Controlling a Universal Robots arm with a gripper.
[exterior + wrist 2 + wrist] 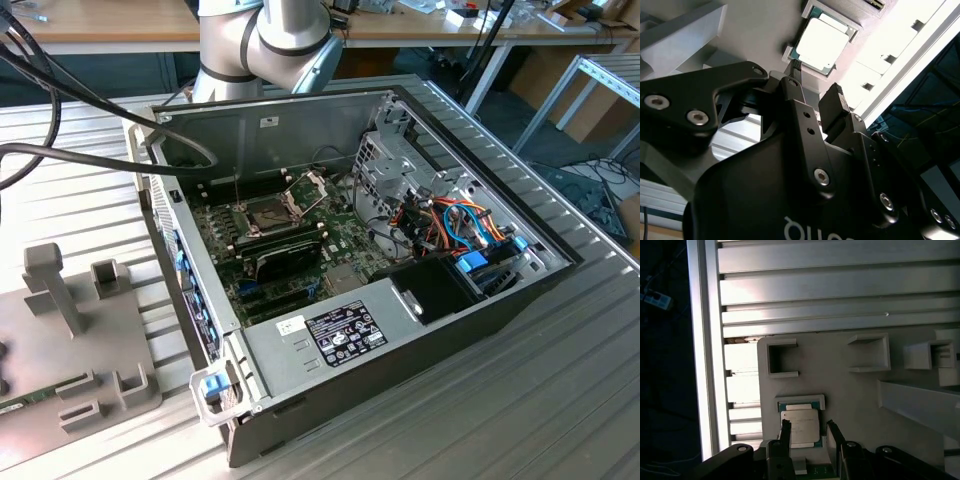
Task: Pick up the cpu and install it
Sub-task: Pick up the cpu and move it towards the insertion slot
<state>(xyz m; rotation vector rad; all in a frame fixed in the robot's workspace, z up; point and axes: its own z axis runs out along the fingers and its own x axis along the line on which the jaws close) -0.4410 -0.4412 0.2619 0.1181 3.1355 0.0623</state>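
Hovering with part-open, empty hand (809, 434) close to the cpu (800, 424). Probably light, stiff, easy to hurt; best gripped by opposite edges.

I'm looking at a ribbed alu table top (560, 400) under the whole setup. Behind it there's a wooden bench (120, 30) w/ clutter on top. At the exterior view's right: a grey metal frame (605, 75) and loose cables (590, 185) on dark floor (500, 140). In the first wrist view, strong light glares off the table's slats (840, 285). Past the table edge it's dark, w/ what looks like a power strip (655, 299) down there.
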